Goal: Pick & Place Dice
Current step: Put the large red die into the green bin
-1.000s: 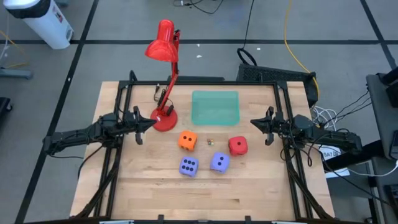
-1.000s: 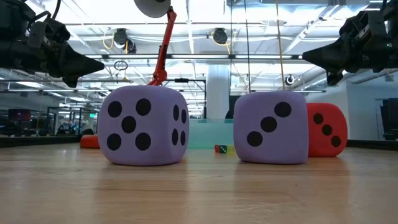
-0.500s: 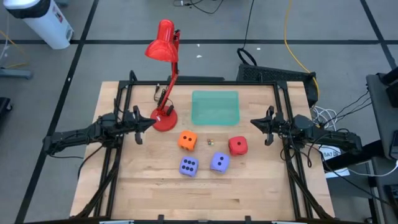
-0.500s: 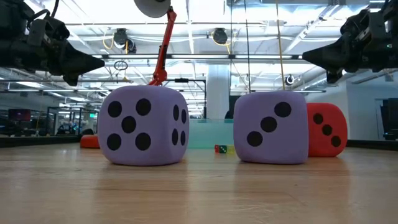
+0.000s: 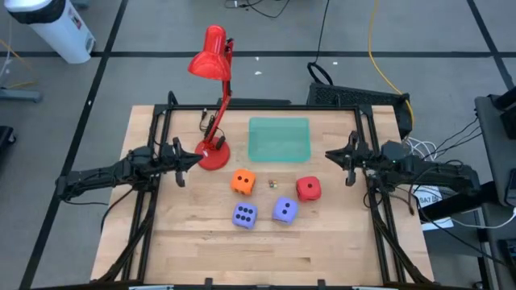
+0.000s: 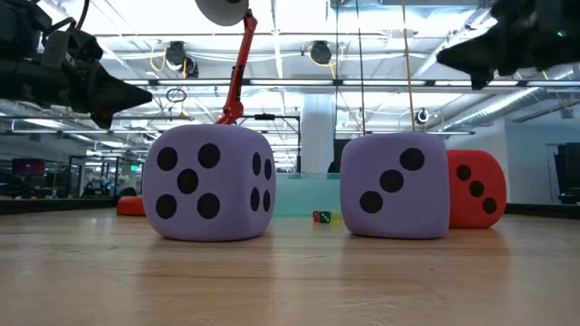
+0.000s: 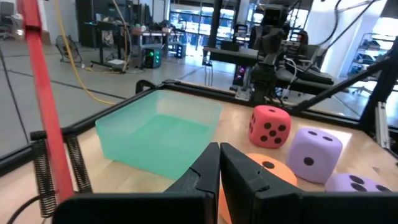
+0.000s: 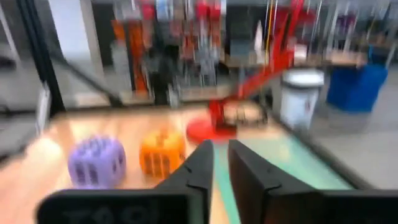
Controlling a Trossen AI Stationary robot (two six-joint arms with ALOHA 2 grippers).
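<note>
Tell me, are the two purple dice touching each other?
Apart. The high view shows bare wood between the left purple die and the right purple die.

- Red desk lamp (image 5: 214, 97) stands with its round base on the wooden table (image 5: 193, 242), near the left side, head leaning out past the far edge.
- Translucent green tray (image 5: 279, 138) sits at the far middle, just beside the lamp's base.
- A few tiny coloured bits (image 5: 272, 183) lie mid-table.
- White bin (image 5: 52, 28) stands on the floor, far left.
</note>
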